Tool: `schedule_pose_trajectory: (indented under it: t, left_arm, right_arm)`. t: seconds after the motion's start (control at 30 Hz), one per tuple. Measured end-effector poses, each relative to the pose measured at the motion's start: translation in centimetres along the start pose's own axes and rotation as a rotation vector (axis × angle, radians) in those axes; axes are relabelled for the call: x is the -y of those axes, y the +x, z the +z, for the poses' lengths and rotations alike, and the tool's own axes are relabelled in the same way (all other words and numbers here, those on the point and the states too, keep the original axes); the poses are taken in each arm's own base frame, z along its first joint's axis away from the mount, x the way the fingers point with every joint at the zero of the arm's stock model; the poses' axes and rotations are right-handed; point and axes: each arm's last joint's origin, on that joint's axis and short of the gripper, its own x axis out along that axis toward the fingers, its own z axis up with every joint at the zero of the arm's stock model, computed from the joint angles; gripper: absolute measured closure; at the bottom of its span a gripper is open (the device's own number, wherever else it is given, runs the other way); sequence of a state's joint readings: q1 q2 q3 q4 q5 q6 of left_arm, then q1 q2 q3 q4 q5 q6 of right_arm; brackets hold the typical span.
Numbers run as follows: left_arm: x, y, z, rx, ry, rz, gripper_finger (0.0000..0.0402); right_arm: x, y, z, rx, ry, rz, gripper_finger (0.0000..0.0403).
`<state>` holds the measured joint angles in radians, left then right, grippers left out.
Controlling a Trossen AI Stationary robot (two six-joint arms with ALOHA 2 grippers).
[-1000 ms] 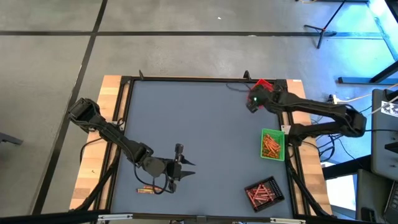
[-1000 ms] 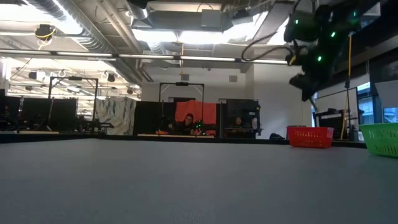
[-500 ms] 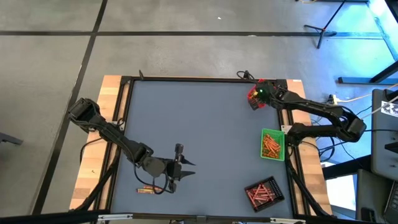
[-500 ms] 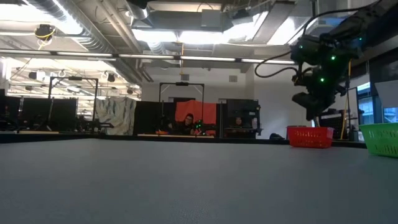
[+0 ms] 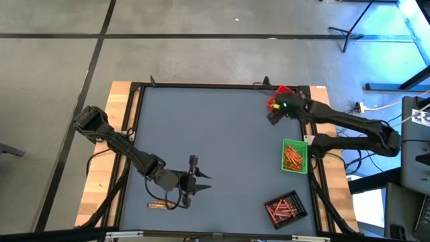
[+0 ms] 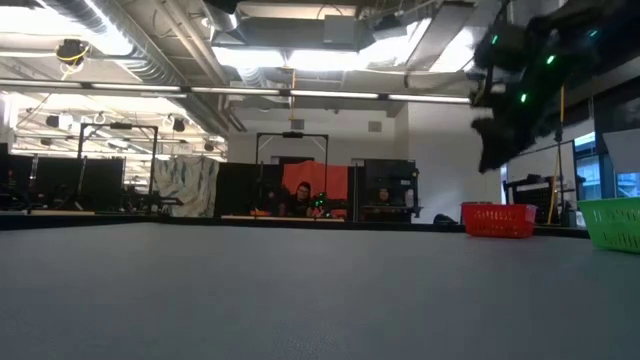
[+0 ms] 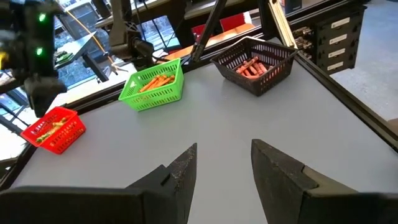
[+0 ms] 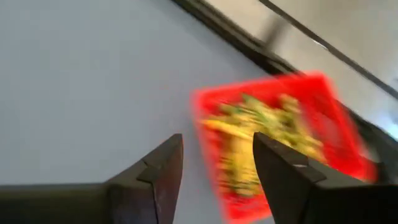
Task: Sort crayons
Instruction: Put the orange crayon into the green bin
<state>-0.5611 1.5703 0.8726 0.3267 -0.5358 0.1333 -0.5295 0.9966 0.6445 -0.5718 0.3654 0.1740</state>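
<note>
Above the red tray [image 5: 281,94] at the desk's [image 5: 215,148] far edge, the right end effector [image 5: 274,115] hung with fingers apart, empty; yellow-green crayons [image 8: 261,127] lay inside. The left end effector [image 5: 193,180], parted, hovered well away beside loose crayons [image 5: 158,205].

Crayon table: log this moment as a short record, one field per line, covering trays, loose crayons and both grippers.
red tray: far right corner, holds yellow and greenish crayons
green tray: right edge, holds orange crayons
black tray: near right corner, holds red crayons
loose crayons: a few on the table, near left
left gripper: open, empty, beside the loose crayons
right gripper: open, empty, above the table by the red tray
</note>
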Motion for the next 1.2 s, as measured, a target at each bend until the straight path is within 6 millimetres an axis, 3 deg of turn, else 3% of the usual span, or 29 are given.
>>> schedule_pose_trajectory:
  t: [0.37,0.7,0.93,1.2]
  left_arm:
    - [-0.2,0.1,-0.2,-0.014,-0.028,0.001,0.0266]
    - [1.9,-1.2,-2.7,-0.281,-0.130,-0.205,0.0266]
    - [4.7,-3.8,-4.2,-0.507,-0.336,-0.328,0.0266]
    - [6.7,-6.1,-5.0,-0.664,-0.468,-0.335,0.0266]
  right_arm:
    - [-8.4,-5.9,-1.0,0.474,-0.140,0.591,0.0225]
    - [-14.3,-9.2,-2.8,0.735,-0.273,0.891,0.0226]
    - [-16.7,-9.4,-3.6,0.827,-0.342,0.934,0.0226]
    - [-16.9,-8.8,-3.4,0.830,-0.346,0.911,0.0226]
